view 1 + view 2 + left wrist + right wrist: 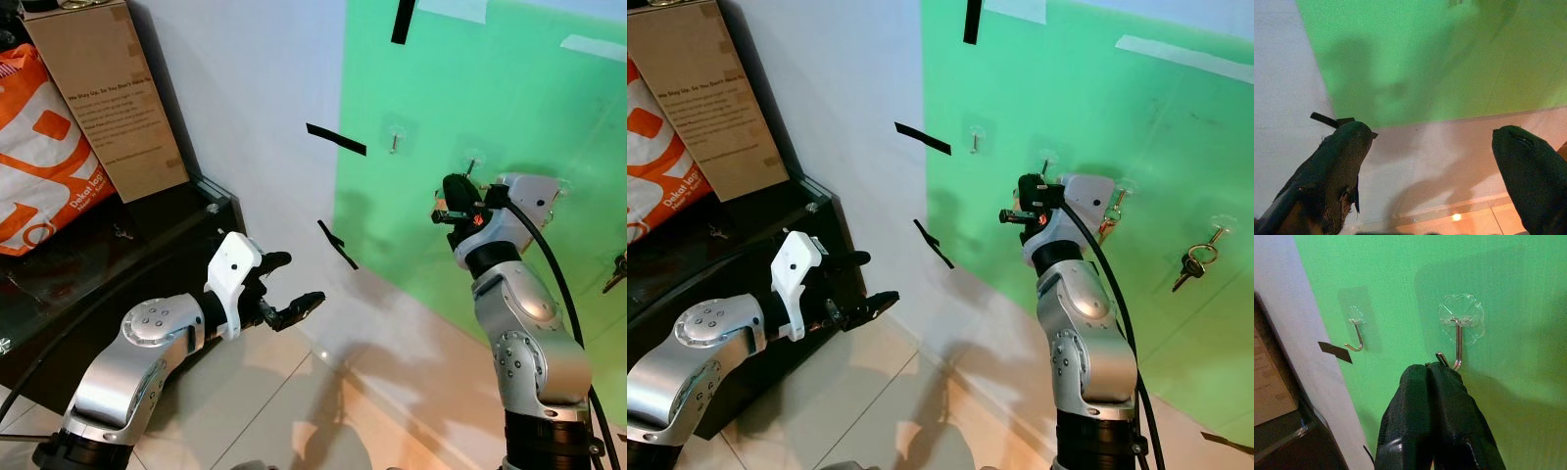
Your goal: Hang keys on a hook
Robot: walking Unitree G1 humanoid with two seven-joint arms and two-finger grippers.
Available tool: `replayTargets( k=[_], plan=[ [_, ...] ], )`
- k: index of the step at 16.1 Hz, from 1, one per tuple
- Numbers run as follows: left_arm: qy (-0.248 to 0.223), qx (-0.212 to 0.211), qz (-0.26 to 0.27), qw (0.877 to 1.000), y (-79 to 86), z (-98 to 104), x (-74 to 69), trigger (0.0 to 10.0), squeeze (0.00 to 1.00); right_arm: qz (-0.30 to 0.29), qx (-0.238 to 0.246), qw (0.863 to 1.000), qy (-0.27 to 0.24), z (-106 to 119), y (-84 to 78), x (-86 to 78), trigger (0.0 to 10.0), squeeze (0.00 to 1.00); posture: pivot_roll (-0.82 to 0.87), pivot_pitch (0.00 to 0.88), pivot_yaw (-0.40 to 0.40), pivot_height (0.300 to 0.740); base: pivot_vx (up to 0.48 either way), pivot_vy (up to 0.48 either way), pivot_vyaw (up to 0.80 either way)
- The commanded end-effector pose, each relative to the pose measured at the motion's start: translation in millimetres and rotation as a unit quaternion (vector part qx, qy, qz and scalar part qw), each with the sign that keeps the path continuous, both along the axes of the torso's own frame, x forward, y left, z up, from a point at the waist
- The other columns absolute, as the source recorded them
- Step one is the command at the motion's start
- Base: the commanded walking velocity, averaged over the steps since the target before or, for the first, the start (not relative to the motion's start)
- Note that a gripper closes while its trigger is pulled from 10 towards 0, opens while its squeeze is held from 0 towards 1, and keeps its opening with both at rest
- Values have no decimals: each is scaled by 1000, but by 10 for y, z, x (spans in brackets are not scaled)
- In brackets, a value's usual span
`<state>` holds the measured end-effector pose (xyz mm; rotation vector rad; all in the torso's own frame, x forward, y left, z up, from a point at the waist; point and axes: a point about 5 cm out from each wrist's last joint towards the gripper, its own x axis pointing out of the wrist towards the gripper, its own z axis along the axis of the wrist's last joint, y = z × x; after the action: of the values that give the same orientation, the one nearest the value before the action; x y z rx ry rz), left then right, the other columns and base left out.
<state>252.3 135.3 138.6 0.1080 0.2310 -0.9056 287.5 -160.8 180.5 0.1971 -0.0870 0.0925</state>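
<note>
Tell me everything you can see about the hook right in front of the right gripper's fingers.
The hook is a thin, shiny metal J, its stem hanging straight down from a clear flower-shaped adhesive pad stuck flat on the green wall panel. Its tip curls up toward the camera. Nothing visibly hangs on it. The right gripper, fingers pressed shut, sits at the curl; whether they touch it cannot be told. A second, similar hook hangs beside it.
</note>
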Motion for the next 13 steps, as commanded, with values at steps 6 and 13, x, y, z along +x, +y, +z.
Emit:
replayTargets(
  k=[6,13],
  plan=[
    [-16,6,-18,1000,-33,105,36,10000,0,22,-5,1000,1,8,-5,-163,10000,0,-65,0,81,740,0,0,0],
    [-16,8,-25,1000,-53,109,57,10000,0,18,27,999,-27,134,-47,-180,10000,0,-67,0,86,740,0,0,0]
  ],
)
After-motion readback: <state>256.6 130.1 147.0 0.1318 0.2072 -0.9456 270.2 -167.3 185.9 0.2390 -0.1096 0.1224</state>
